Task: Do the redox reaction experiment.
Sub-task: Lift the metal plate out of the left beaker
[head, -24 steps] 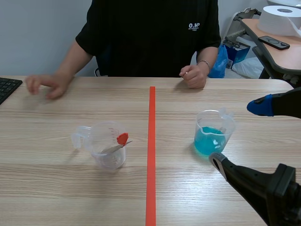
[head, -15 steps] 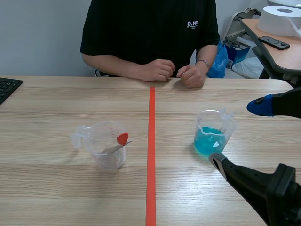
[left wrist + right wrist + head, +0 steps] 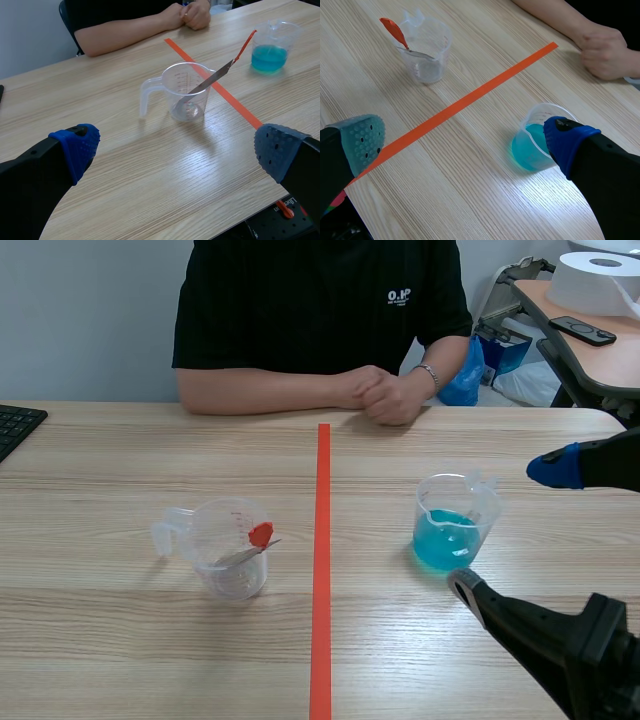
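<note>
Overhead, the scene view shows a pale wooden desk (image 3: 120,640) divided by an orange-red tape line (image 3: 322,570). Left of the line stands a clear plastic measuring jug with a handle (image 3: 228,560), and a thin metal spatula with a red tip (image 3: 260,534) leans in it. Right of the line stands a clear plastic beaker of blue liquid (image 3: 452,525). Near it is the right end effector (image 3: 505,528), spread wide and empty.

From the left wrist, the left end effector (image 3: 177,147) gapes wide and holds nothing; the jug stands ahead, beside the line.

From the right wrist, the beaker sits just ahead of one finger.

Both vessels look light, thin-walled, smooth and easily tipped. The liquid would slosh, so grip the beaker mid-wall and keep it level. Bare desk flanks the line; a person's hands (image 3: 380,395) rest at its far end.
</note>
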{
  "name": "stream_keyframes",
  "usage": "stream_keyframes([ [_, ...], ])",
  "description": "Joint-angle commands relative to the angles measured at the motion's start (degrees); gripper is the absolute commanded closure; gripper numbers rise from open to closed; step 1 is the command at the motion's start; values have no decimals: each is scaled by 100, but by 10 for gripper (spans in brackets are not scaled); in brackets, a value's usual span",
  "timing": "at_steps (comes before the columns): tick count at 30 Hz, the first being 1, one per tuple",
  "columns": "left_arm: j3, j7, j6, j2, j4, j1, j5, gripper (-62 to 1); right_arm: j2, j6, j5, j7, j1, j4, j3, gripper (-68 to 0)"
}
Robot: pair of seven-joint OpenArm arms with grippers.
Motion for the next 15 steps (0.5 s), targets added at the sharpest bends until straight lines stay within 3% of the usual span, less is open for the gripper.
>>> stream_keyframes([
  [1, -4, -81, -4, -17, 44, 18, -35, -623, 31, -15, 61, 72, 66, 0, 76, -679],
  [9, -4, -83, -4, -20, 44, 18, -37, -623, 70, 20, 59, 111, 66, 0, 76, -679],
  [15, -4, -81, -4, -20, 44, 18, -37, -623, 372, 28, 70, 269, 66, 0, 70, -679],
])
